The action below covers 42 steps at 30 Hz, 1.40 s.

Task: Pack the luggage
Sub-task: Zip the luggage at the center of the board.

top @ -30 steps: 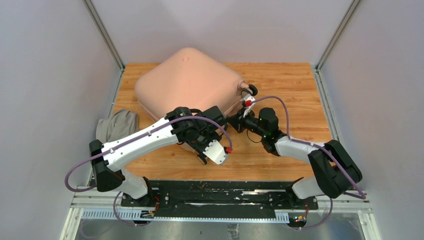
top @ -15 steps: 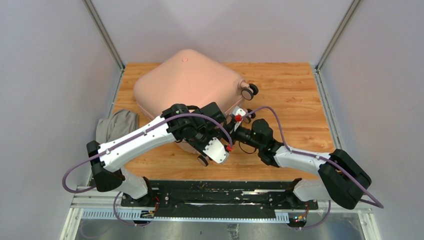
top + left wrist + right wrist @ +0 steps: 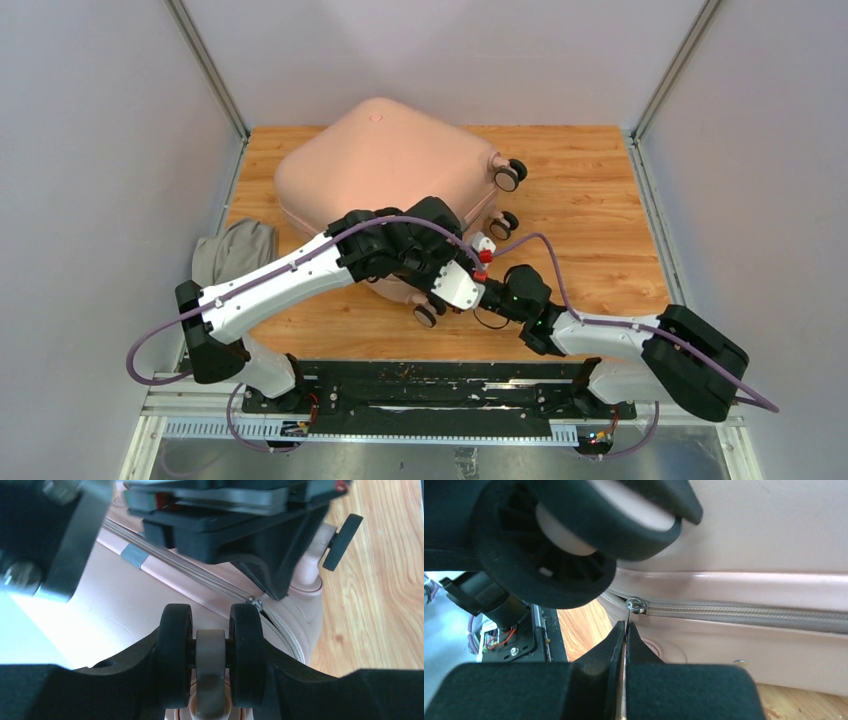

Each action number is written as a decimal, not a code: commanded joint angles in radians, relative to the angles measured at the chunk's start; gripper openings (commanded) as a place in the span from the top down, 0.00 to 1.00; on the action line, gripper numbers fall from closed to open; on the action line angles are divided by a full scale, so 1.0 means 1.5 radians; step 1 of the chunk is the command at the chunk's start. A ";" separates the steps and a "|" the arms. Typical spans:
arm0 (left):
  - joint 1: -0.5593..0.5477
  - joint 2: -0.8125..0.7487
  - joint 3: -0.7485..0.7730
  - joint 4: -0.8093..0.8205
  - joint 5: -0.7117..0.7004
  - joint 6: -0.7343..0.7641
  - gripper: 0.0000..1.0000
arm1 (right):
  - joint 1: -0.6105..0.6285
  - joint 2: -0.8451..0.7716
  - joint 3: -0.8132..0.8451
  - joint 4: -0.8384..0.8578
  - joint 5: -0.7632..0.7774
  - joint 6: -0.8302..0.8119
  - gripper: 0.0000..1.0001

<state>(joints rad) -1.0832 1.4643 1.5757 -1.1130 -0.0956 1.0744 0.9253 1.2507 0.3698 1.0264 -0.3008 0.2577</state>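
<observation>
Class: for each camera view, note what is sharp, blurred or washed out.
Top view: evenly lit and sharp, soft sheen on the suitcase. Left wrist view: the gripped wheel is crisp, the right gripper above it soft, lower left washed out. Right wrist view: zip pull sharp, the wheel up close blurred.

No text, brand name, number or sign can be read in any view. The only mark of that kind is a small round emblem (image 3: 376, 117) on the top face of the large pale pink hard-shell suitcase (image 3: 380, 165), too small to make out. A small grey-blue tab (image 3: 134, 556) beside the suitcase's zip seam shows no legible print.
</observation>
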 commanded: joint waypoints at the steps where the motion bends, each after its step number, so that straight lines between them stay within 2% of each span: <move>1: 0.006 -0.038 0.039 0.315 -0.019 -0.103 1.00 | 0.043 -0.068 -0.036 0.101 0.000 0.051 1.00; 5: 0.019 -0.039 0.030 0.364 -0.027 -0.200 1.00 | 0.064 -0.095 -0.044 0.071 0.036 0.034 1.00; 10: 0.029 -0.015 0.044 0.433 -0.038 -0.291 1.00 | 0.093 -0.058 -0.027 0.073 0.054 0.008 1.00; 14: 0.038 0.028 0.089 0.469 -0.052 -0.370 1.00 | 0.125 -0.057 -0.013 0.046 0.103 -0.058 1.00; 18: 0.051 0.077 0.163 0.452 -0.042 -0.437 1.00 | 0.141 -0.089 -0.003 -0.011 0.179 -0.129 1.00; 22: 0.052 0.093 0.183 0.463 -0.036 -0.465 1.00 | 0.154 -0.096 0.007 -0.032 0.225 -0.178 1.00; 30: 0.052 0.133 0.253 0.481 -0.043 -0.515 1.00 | 0.231 -0.028 0.038 0.008 0.317 -0.293 1.00; 38: 0.052 0.104 0.213 0.488 -0.021 -0.526 1.00 | 0.232 -0.044 0.033 0.015 0.385 -0.303 1.00; 40: 0.052 0.089 0.195 0.473 -0.005 -0.514 1.00 | 0.231 -0.049 0.023 0.019 0.423 -0.286 0.88; 41: 0.052 0.080 0.185 0.461 0.006 -0.505 1.00 | 0.229 -0.057 0.012 0.024 0.440 -0.278 0.78; 42: 0.053 0.071 0.173 0.444 0.021 -0.493 1.00 | 0.225 -0.069 0.001 0.025 0.461 -0.264 0.63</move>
<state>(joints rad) -1.0157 1.7252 1.8172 -0.7628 -0.1059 0.4625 1.2282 1.2003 0.3874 0.9798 0.3702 -0.1719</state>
